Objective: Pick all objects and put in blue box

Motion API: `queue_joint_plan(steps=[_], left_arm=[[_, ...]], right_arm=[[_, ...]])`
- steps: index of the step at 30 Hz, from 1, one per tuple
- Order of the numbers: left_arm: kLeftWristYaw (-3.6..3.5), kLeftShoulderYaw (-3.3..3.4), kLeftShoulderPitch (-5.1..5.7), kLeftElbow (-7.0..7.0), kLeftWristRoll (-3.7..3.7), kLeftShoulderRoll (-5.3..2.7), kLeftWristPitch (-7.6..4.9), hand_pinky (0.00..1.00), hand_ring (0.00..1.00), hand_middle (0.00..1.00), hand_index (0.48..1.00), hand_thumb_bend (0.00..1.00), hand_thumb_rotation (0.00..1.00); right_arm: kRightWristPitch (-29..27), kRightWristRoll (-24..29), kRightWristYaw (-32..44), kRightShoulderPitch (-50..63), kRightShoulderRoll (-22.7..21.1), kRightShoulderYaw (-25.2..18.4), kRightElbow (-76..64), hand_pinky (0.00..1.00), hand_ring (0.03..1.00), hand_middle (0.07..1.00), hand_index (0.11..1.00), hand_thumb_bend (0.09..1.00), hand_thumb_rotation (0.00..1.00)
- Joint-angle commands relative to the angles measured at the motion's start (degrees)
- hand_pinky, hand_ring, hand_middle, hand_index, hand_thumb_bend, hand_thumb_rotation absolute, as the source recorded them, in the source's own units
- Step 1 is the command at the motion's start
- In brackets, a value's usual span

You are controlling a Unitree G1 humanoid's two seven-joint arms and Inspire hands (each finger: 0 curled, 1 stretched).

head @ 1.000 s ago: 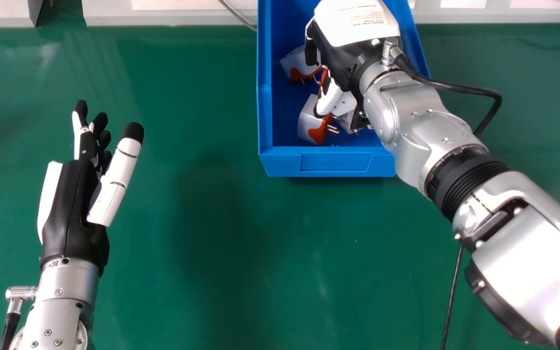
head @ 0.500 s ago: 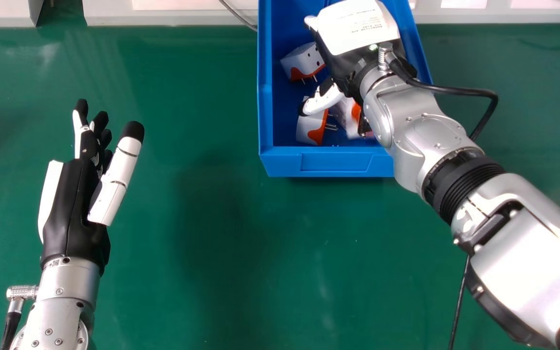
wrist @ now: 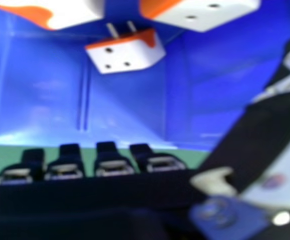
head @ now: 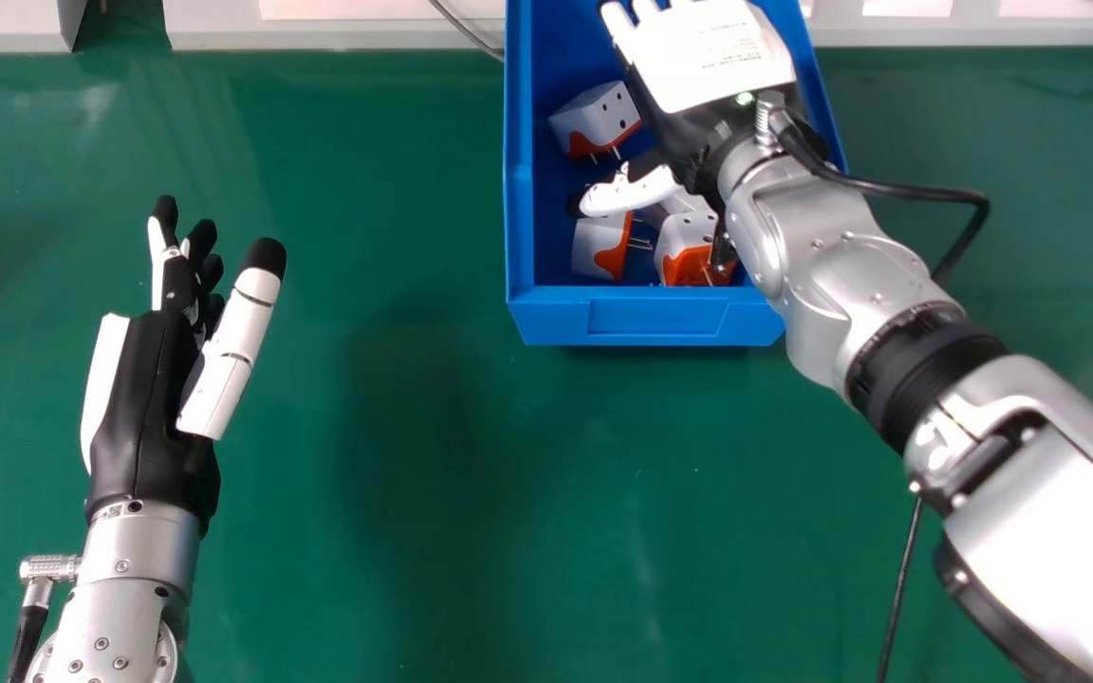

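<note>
Near the left edge of the green table [head: 414,522], holds left hand [head: 143,408] with fingers apart. In the blue box [head: 546,318], holds right hand [head: 689,123] unclosed above plug adapters [head: 594,114] near its left and front edges; could snag one on withdrawal by passing the thumb too low.

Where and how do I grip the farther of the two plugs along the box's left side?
Probably from above, pinching the plug by its blocky white body across flat faces: the walls of the blue box crowd low approaches, and prongs jut from its orange near side.
</note>
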Motion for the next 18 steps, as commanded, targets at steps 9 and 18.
queue_joint_plan(steps=[9, 18], left_arm=[[-1.19, 0.63, -1.95, 1.68, -0.92, 0.57, -2.35, 1.00, 1.00, 1.00, 1.000, 0.56, 0.78], [-1.34, 1.08, -3.80, 4.77, -0.06, 1.33, -3.39, 1.00, 1.00, 1.00, 1.000, 0.56, 0.76]], right_arm=[[4.00, -1.20, -0.13, 10.26, -7.72, -5.21, -24.88, 1.00, 1.000, 1.000, 1.000, 0.478, 0.64], [12.10, -4.68, 4.64, 34.56, -11.52, -12.76, -65.12, 1.00, 1.000, 1.000, 1.000, 0.450, 0.62]])
